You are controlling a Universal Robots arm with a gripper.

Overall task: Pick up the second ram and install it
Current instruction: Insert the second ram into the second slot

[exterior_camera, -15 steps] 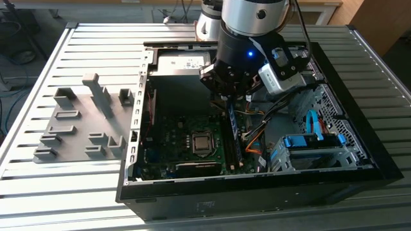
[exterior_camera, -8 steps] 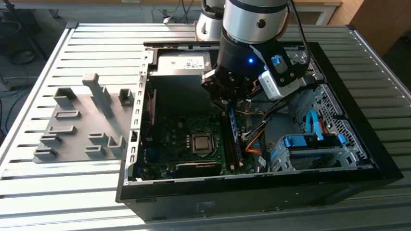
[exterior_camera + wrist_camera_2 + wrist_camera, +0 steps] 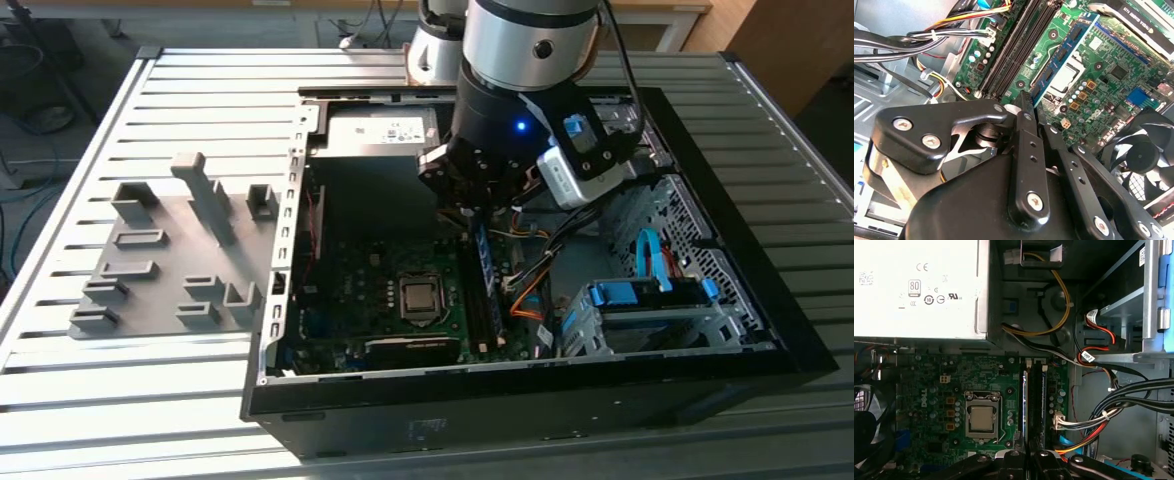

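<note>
Gripping the stick inside the open black computer case (image 3: 694, 370) on the slatted metal table (image 3: 80, 400).
Black 2-finger gripper (image 3: 1030, 107) clamped on the second ram (image 3: 1064, 55), a thin blue circuit-board stick, edge-on, long axis parallel to the black memory slots (image 3: 1034, 395) on the green motherboard (image 3: 929, 390). Bundled black cables (image 3: 1134, 395) beside; grey slotted holder tray (image 3: 174, 260) well apart.

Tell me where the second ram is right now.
In the exterior view the second ram stands on edge inside the case, below the gripper, at the slots on the exterior view's right of the CPU socket.
</note>
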